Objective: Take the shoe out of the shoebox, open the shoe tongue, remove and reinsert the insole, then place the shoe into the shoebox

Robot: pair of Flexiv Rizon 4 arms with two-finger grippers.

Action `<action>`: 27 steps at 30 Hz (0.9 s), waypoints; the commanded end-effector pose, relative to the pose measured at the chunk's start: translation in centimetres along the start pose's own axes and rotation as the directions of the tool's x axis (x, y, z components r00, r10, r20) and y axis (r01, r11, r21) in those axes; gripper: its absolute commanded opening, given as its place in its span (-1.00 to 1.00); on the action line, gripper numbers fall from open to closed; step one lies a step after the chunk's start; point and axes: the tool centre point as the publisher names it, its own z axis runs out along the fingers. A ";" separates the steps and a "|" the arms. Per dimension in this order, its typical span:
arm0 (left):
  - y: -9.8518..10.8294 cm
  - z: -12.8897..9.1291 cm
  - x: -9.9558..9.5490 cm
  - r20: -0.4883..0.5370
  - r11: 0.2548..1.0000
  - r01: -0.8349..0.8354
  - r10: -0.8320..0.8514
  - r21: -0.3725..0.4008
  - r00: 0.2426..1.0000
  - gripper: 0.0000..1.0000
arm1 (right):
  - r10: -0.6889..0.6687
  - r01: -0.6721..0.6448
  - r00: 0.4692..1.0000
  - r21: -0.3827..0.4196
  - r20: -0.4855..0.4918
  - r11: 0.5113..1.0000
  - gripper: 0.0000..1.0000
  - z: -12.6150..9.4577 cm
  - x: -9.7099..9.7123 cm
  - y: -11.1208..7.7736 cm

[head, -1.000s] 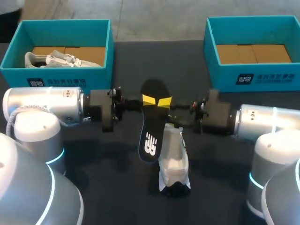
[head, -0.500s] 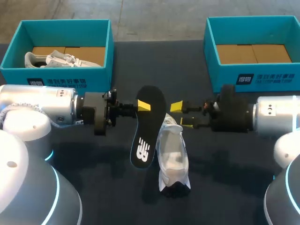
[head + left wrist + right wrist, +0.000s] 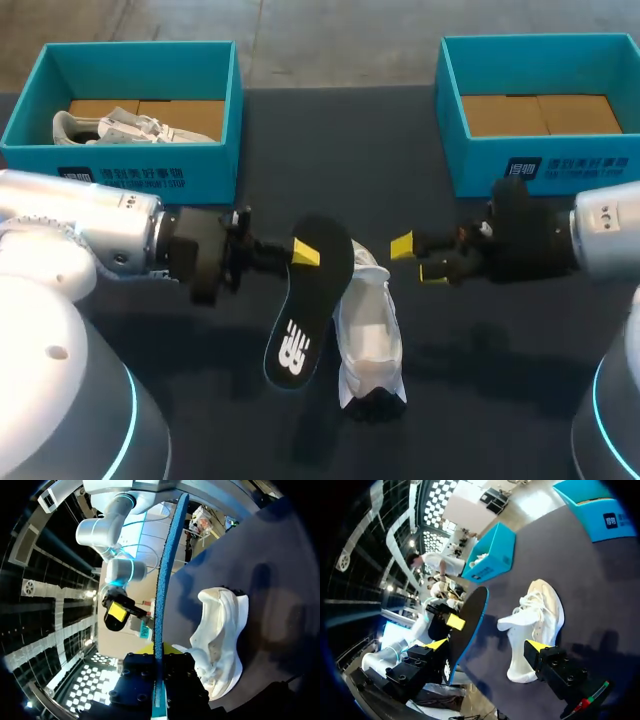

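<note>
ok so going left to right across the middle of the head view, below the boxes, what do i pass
left arm → black insole → white shoe → right gripper → right arm

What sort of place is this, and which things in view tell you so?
Most likely a robotics lab workbench: the left gripper holds a black insole beside a white shoe on a dark table, and two teal shoeboxes stand at its far edge.
</note>
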 end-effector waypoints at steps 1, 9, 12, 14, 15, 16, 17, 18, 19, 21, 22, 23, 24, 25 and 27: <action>-1.4 0.1 -0.2 -0.049 0.996 0.039 -0.035 0.079 0.998 -1.00 | 0.013 -0.020 0.999 0.137 0.051 0.990 1.00 -3.9 0.1 -0.1; -1.4 0.1 -0.2 -0.049 0.996 0.039 -0.035 0.079 0.998 -1.00 | 0.013 -0.020 0.999 0.137 0.051 0.990 1.00 -3.9 0.1 -0.1; -1.4 0.1 -0.2 -0.049 0.996 0.039 -0.035 0.079 0.998 -1.00 | 0.013 -0.020 0.999 0.137 0.051 0.990 1.00 -3.9 0.1 -0.1; -1.4 0.1 -0.2 -0.049 0.996 0.039 -0.035 0.079 0.998 -1.00 | 0.013 -0.020 0.999 0.137 0.051 0.990 1.00 -3.9 0.1 -0.1; -1.4 0.1 -0.2 -0.049 0.996 0.039 -0.035 0.079 0.998 -1.00 | 0.013 -0.020 0.999 0.137 0.051 0.990 1.00 -3.9 0.1 -0.1; -1.4 0.1 -0.2 -0.049 0.996 0.039 -0.035 0.079 0.998 -1.00 | 0.013 -0.020 0.999 0.137 0.051 0.990 1.00 -3.9 0.1 -0.1; -1.4 0.1 -0.2 -0.049 0.996 0.039 -0.035 0.079 0.998 -1.00 | 0.013 -0.020 0.999 0.137 0.051 0.990 1.00 -3.9 0.1 -0.1; -1.7 0.4 0.0 -0.044 0.994 0.060 -0.056 0.090 0.997 -1.00 | -0.011 0.002 0.998 0.139 0.060 0.990 1.00 -4.1 0.2 -0.3; -2.2 0.8 0.2 -0.030 0.990 0.105 -0.102 0.096 0.994 -1.00 | -0.065 0.053 0.995 0.149 0.076 0.987 1.00 -4.5 0.2 -0.7; -3.2 1.6 0.6 -0.030 0.987 0.124 -0.121 0.107 0.992 -1.00 | -0.129 0.112 0.986 0.161 0.103 0.981 1.00 -5.2 0.2 -1.3; -3.7 2.0 0.8 -0.033 0.988 0.122 -0.120 0.091 0.992 -1.00 | -0.174 0.152 0.978 0.174 0.119 0.973 1.00 -5.5 0.0 -1.6; -4.2 2.3 0.9 -0.027 0.987 0.134 -0.132 0.092 0.991 -1.00 | -0.204 0.180 0.971 0.183 0.124 0.967 1.00 -5.8 -0.2 -1.9; -4.9 2.6 1.0 -0.019 0.984 0.145 -0.143 0.105 0.989 -1.00 | -0.226 0.196 0.964 0.195 0.141 0.961 1.00 -6.2 -0.5 -2.1; -5.4 2.8 1.0 -0.013 0.982 0.155 -0.155 0.111 0.988 -1.00 | -0.255 0.219 0.955 0.215 0.154 0.952 1.00 -6.5 -0.8 -2.3; -6.5 3.4 1.1 -0.006 0.975 0.184 -0.185 0.122 0.983 -1.00 | -0.304 0.262 0.939 0.239 0.160 0.935 1.00 -7.2 -1.2 -2.9</action>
